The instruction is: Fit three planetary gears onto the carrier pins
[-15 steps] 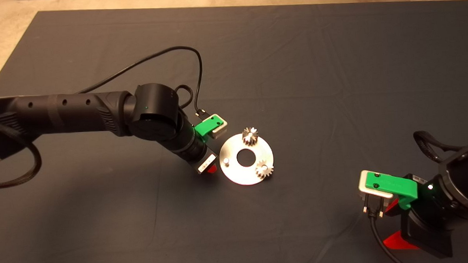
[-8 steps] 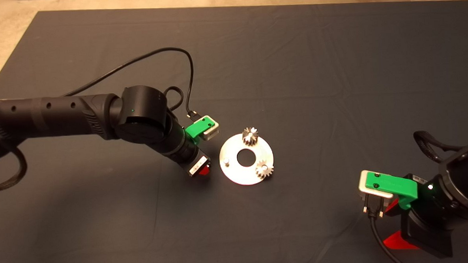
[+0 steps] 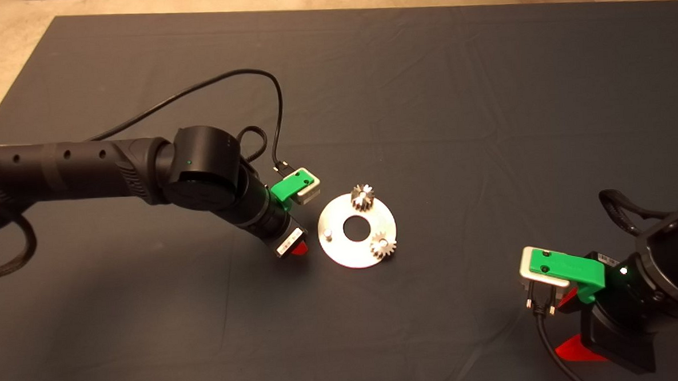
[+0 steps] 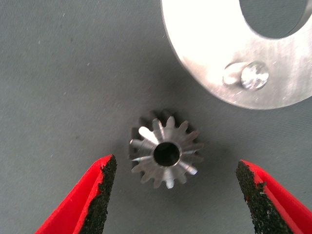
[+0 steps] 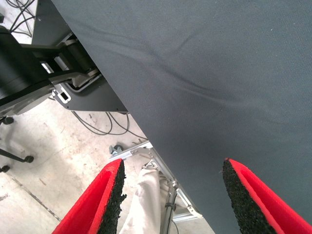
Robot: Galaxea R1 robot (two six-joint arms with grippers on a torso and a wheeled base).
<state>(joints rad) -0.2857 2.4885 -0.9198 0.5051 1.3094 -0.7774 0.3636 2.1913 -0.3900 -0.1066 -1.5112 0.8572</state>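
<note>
Steel planetary gear (image 4: pixel 165 155) is seen flat on the mat (image 3: pixel 426 95) beside the disc (image 3: pixel 357 251), between the part-open, empty fingers of the left gripper (image 4: pixel 175 195); two gears (image 3: pixel 363 197) are seated on carrier pins (image 3: pixel 328 233), one pin bare. Right gripper (image 5: pixel 170 195) is parked at the mat edge, spread apart, nothing held.

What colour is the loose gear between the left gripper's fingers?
Silvery steel with a dark centre bore, the gear shows best in the left wrist view.

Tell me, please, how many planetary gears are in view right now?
3: two sit on the carrier disc, a far gear and a near gear; the third gear lies on the mat between the open left gripper fingers.
</note>
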